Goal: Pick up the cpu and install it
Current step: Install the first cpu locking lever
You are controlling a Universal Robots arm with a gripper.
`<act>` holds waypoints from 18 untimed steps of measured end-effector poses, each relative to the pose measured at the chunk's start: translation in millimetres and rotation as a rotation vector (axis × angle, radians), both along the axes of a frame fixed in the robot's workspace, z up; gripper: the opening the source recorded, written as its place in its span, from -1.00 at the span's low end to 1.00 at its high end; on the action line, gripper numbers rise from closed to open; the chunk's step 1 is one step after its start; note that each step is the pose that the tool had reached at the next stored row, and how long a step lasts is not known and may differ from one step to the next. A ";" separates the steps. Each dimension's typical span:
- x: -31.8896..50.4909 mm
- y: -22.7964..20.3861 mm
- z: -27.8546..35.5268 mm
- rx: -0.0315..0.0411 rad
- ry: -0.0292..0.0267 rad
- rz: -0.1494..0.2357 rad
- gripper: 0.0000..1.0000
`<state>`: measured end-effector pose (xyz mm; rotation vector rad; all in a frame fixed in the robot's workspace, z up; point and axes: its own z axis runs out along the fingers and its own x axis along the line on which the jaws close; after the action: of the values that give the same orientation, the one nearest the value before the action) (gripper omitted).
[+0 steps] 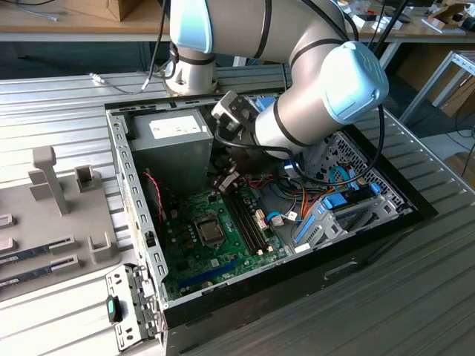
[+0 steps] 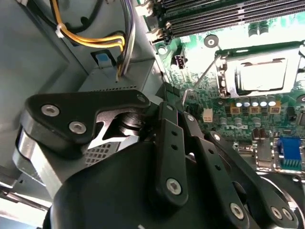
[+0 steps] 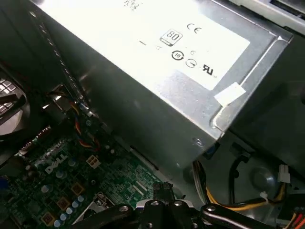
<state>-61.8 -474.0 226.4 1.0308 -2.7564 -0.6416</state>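
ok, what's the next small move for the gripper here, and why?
Probably a short shift toward the socket: the small shiny silver square cpu lies in it, while the black gripper hangs apart, nearer the grey metal power-supply box.

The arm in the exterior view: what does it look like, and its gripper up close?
The arm has silver-grey tube segments, pale blue joint caps and black cables alongside. In the second wrist view the gripper is matte black, built of linked bars fastened with silver screws.

Ribbed grey metal tabletop [image 1: 415, 282], wooden bench [image 1: 74, 22] behind, dark floor beneath, metal frame legs [image 1: 434, 78] at the exterior view's right
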 end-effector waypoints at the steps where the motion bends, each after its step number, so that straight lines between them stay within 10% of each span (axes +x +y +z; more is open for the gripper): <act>1: -0.1 -0.2 0.0 -0.0015 0.0000 0.006 -0.79; 4: -0.2 -0.7 0.3 -0.0155 0.0000 0.027 -0.79; 9: -0.7 -0.9 2.5 -0.0607 -0.0009 0.057 -0.79; 16: -0.8 -1.7 10.5 -0.0691 -0.0014 0.073 -0.79; 18: -0.8 -2.6 10.7 -0.0961 -0.0004 0.079 -0.79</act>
<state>-62.5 -476.5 237.1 1.1126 -2.7014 -0.4929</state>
